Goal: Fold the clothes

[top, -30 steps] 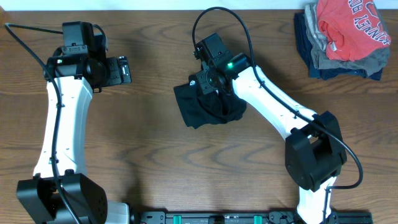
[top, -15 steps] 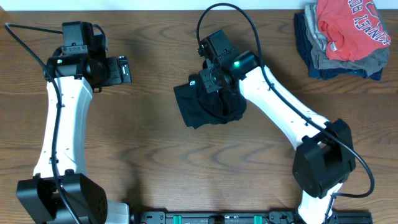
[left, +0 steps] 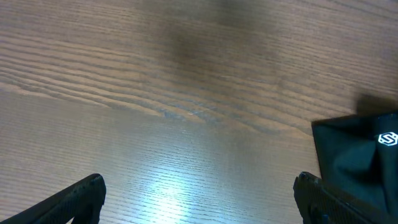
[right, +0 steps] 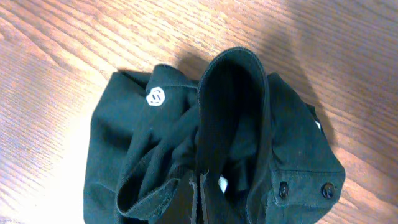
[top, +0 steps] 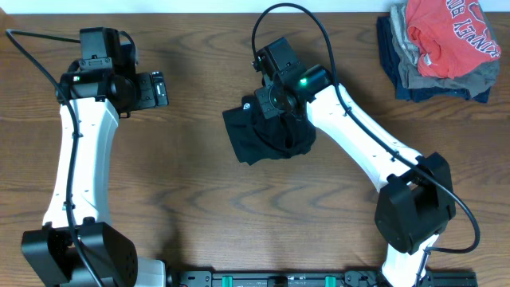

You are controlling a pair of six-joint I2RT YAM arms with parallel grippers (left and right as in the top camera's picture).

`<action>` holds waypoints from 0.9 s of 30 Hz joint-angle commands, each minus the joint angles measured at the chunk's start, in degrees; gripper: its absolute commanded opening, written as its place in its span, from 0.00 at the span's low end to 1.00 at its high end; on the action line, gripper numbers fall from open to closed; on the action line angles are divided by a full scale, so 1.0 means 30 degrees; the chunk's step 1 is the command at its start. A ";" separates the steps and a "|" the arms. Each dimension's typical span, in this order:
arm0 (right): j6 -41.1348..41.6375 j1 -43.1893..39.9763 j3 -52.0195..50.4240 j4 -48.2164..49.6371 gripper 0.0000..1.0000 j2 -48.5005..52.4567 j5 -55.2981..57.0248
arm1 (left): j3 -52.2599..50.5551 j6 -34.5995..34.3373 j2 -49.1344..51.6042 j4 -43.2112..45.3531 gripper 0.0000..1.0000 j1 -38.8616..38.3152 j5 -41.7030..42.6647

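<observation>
Our right gripper (top: 271, 115) is pinched tight on a raised fold of the black garment (right: 143, 143); the garment lies crumpled near the middle of the wooden table (top: 199, 183), its white logo (right: 155, 97) facing up; our left gripper (left: 199, 202) hovers spread wide over bare wood, well to the left, holding nothing; a stack of other clothes (top: 414, 80) sits at the far right corner, a red T-shirt (top: 446, 32) on top.

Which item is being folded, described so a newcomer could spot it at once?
On the wooden table, look near the middle, under the right hand, well away from the clothes stack in the far right corner. There a crumpled black garment lies alone. Its plain black cloth and small white logo set it apart from the stack, which is topped by a red T-shirt.
</observation>
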 commanded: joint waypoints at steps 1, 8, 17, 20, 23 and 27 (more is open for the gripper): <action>0.0058 0.0605 0.0918 0.0262 0.01 -0.0444 -0.0321 | 0.0372 0.0117 0.0204 0.0153 0.98 0.0087 -0.0291; 0.0080 0.2718 0.2645 0.0430 0.01 -0.0437 -0.0386 | 0.0372 0.0109 0.0204 0.0197 0.98 0.0087 -0.0291; 0.1443 0.4335 0.2608 0.0423 0.01 0.1217 -0.1537 | 0.0372 0.0117 0.0204 0.0182 0.98 0.0087 -0.0291; 0.1639 0.4568 0.2608 0.0459 0.01 0.1880 -0.1676 | 0.0372 0.0117 0.0204 0.0182 0.98 0.0087 -0.0299; 0.1639 0.4787 0.2608 0.0612 0.01 0.2229 -0.2222 | 0.0372 0.0117 0.0204 0.0197 0.98 0.0087 -0.0299; 0.1647 0.5122 0.2608 0.0903 0.01 0.2900 -0.2907 | 0.0372 0.0117 0.0204 0.0262 0.98 0.0087 -0.0299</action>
